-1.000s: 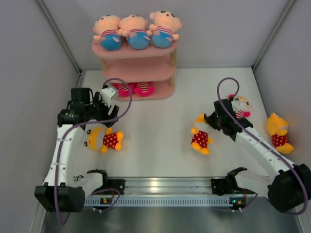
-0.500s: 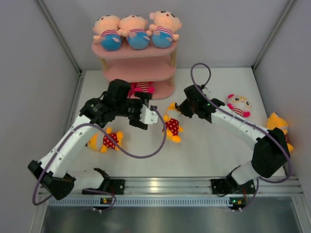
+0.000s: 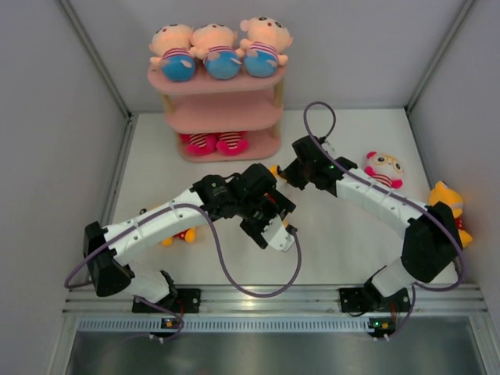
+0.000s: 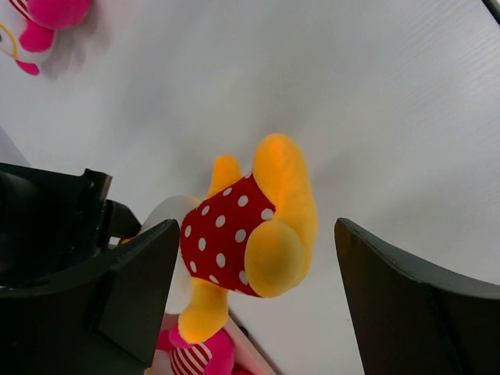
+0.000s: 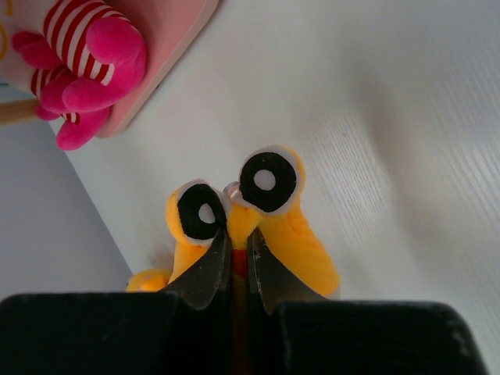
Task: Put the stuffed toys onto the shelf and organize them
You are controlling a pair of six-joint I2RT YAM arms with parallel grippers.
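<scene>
While the right end effector (image 5: 233, 266) is pinched tight on the head of the yellow toy (image 5: 293, 250), just behind its two eyes, the left end effector (image 4: 255, 233) stands wide. The toy's red polka-dot body lies between its fingers (image 4: 133, 289), and neither finger presses the plush yet. This reads as a hand-over from right to left, so that the toy can go on to the shelf (image 3: 225, 117).

The shelf stands beyond both end effectors. It has three peach-headed dolls (image 3: 223, 51) on its top board and two red-striped toys (image 3: 212, 143) on its bottom one. The visible part of the middle board carries no toy.

To do the hand-over well, the left end effector should first centre itself, since in its wrist view the body sits closer to one finger than the other. It should then close on the thick torso rather than on an arm or leg, which would likely slip or let the toy swing. The plush will squash, so the grip probably needs to sink in well before it is trusted.

Order matters. The right end effector should let go only once the left one has a firm hold, otherwise the toy is likely to drop onto the surface (image 3: 351, 242). The toy hangs free of that surface. The two end effectors are very close, so the right one should back straight away from the head.
</scene>
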